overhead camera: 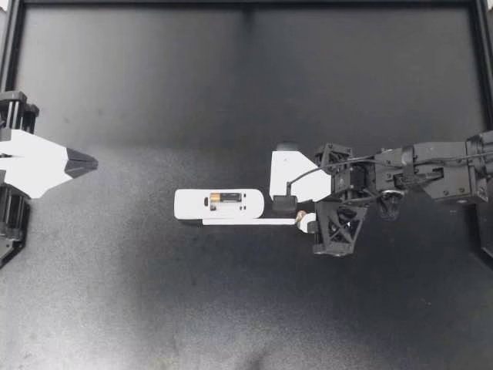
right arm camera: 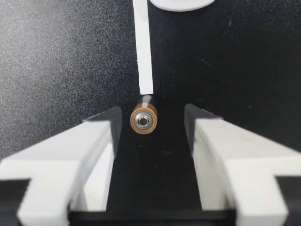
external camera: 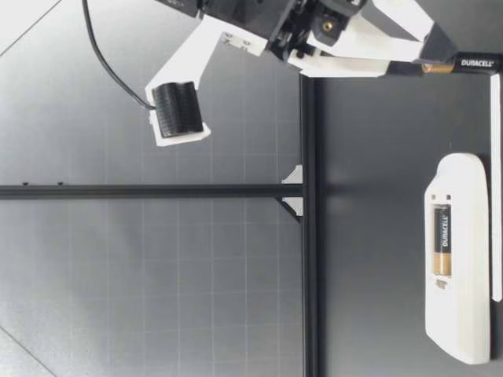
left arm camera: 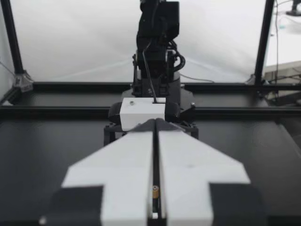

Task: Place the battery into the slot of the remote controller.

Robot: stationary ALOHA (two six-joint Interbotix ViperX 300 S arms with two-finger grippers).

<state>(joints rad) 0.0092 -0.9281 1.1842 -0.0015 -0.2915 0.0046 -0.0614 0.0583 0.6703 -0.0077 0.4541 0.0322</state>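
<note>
Hunting for the loose battery (right arm camera: 143,120): where is it?

Just right of centre in the overhead frame, between the right arm's fingers (overhead camera: 291,168). They are spread wide, and from the wrist camera neither one touches it. The left arm's fingers (overhead camera: 81,163) are pressed together at the far left, well apart from everything.

Which way does it point?

It stands about on end. The low camera shows the copper end up and the dark end down at the desk (overhead camera: 231,308), just at the end of a white strip (overhead camera: 246,222). So its long axis is near upright, and the wrist camera meets it end-on. The remote (overhead camera: 192,206), left of centre, lies flat with its long axis running left to right. A second battery (overhead camera: 223,199) already lies in the slot (external camera: 442,280) along that axis. Whether a free bay is left beside it I cannot tell.

How will it handle?

I'd expect hard, smooth metal, dense for its size, with nothing to crush. On end it should topple at a nudge, and once flat it would roll. I'd close on the round side near the middle, from two opposite sides, leaving both ends free. It would then have to be tipped level to match the slot.
</note>
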